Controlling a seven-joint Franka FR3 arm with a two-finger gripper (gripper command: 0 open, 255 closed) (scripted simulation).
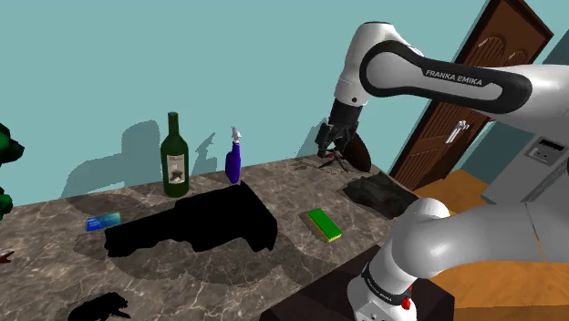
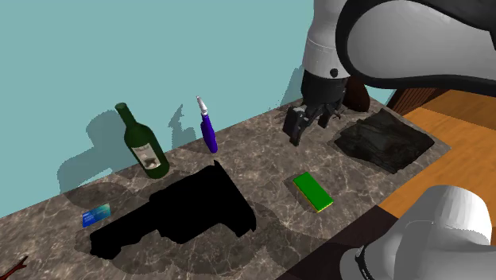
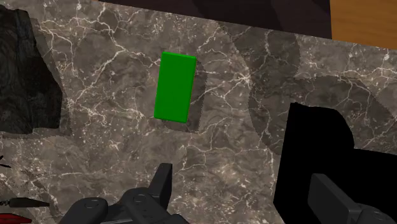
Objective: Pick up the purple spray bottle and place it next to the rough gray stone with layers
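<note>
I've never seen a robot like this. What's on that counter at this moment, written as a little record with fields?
Surface: dark marbled countertop
Hand: gripper open, holding nothing, above the countertop
Item to pick: purple spray bottle, upright near the wall, untouched
Destination: dark layered stone, at the countertop's end
Other items: green wine bottle, green block, blue card

Shoulder, 2nd ext. cams high, share counter [image 1: 292, 182]; wrist prob. looks down.
</note>
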